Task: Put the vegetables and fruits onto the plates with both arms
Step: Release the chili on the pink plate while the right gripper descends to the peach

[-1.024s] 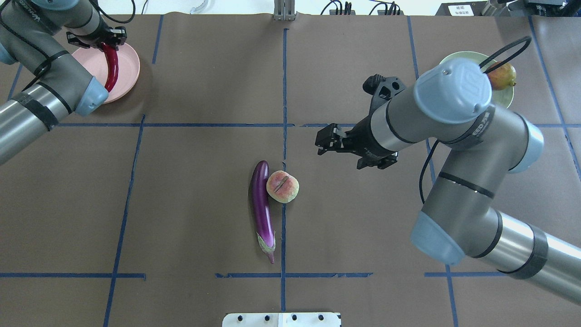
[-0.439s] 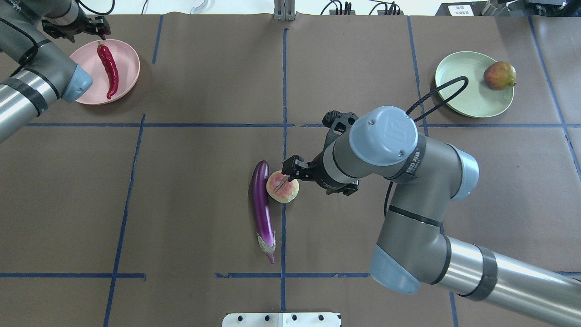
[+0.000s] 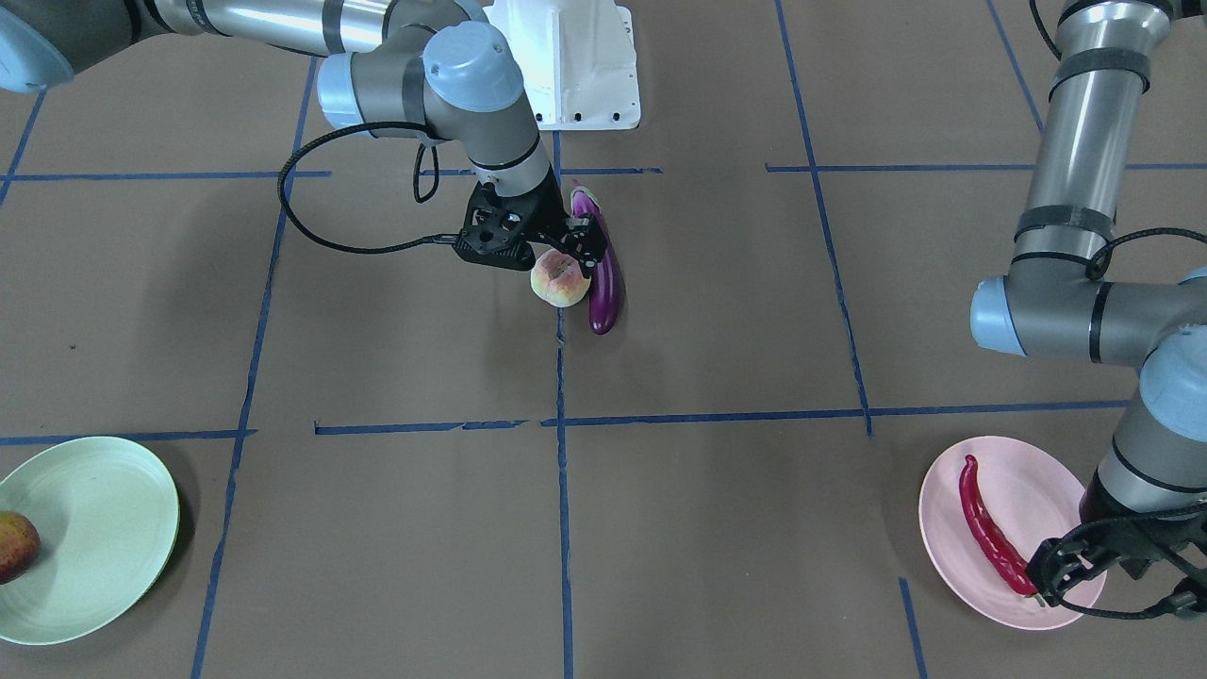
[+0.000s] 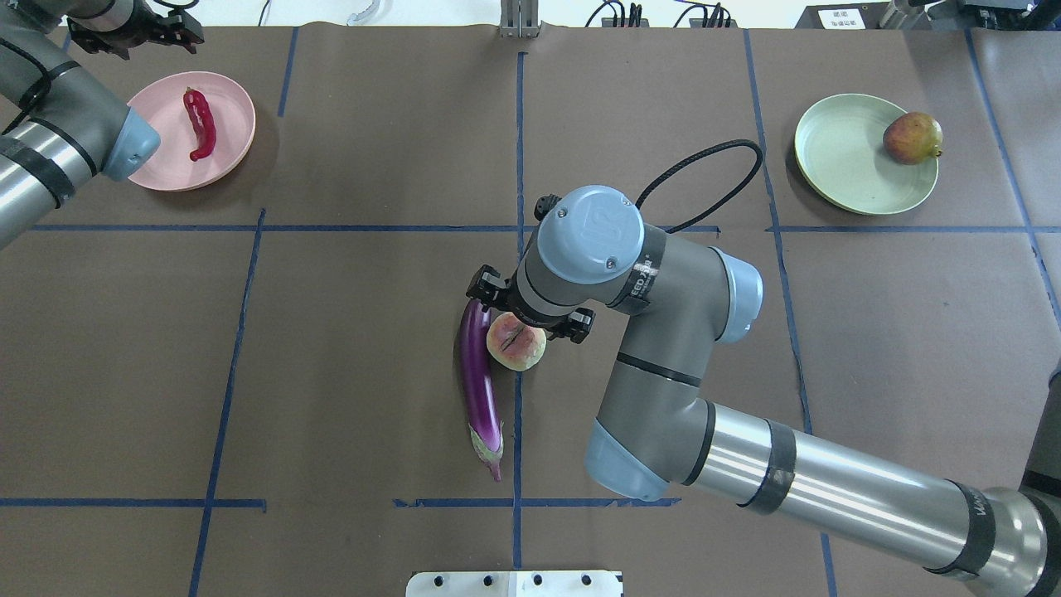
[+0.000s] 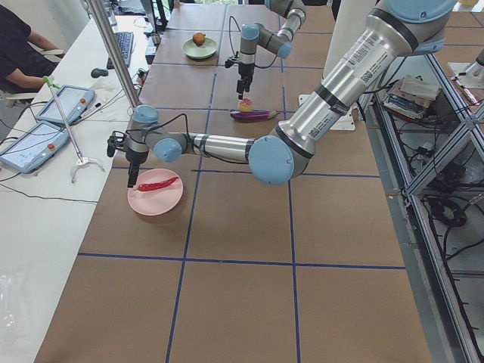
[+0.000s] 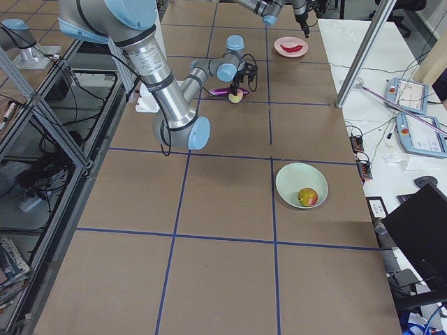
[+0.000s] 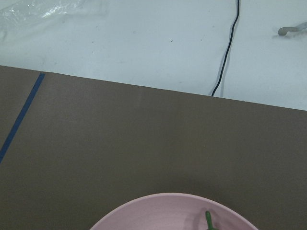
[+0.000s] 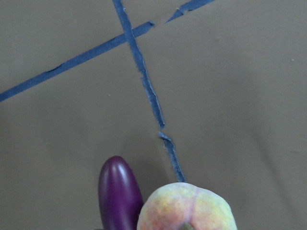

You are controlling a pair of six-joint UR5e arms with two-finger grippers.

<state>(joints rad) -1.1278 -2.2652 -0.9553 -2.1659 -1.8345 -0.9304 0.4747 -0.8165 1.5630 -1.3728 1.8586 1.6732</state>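
Seen from across the table (image 3: 754,528), the curved shiny red chili pepper (image 3: 990,526) lies free on the round pale pink plate (image 3: 1033,481). The left gripper (image 3: 1103,575) sits at the plate's edge just beside it, its fingers apparently spread and holding nothing. A second ago that pepper hung from those fingers, so this drop is done. The right gripper (image 3: 566,250) stands over the pale pink-yellow creased peach (image 3: 560,280), which lies close against the long glossy purple eggplant (image 3: 604,283). The dark red apple-like fruit (image 3: 13,547) rests on the pale green plate (image 3: 104,528).

From overhead, the right arm has swung from near the green plate to the table's middle. Black finger parts jut out on either side of its wrist, so the fingers look wide, and the peach is not gripped yet. The left gripper has pulled back past the pink plate's far rim.

The two side views agree: one item on each plate, peach and eggplant on the bare table.

The left wrist camera shows only the pink rim and the pepper's green stem. The right wrist camera looks down on the peach and the eggplant's rounded tip; no fingers appear.

Half the task looks finished. The peach seems next, and the eggplant so close beside it could be nudged.
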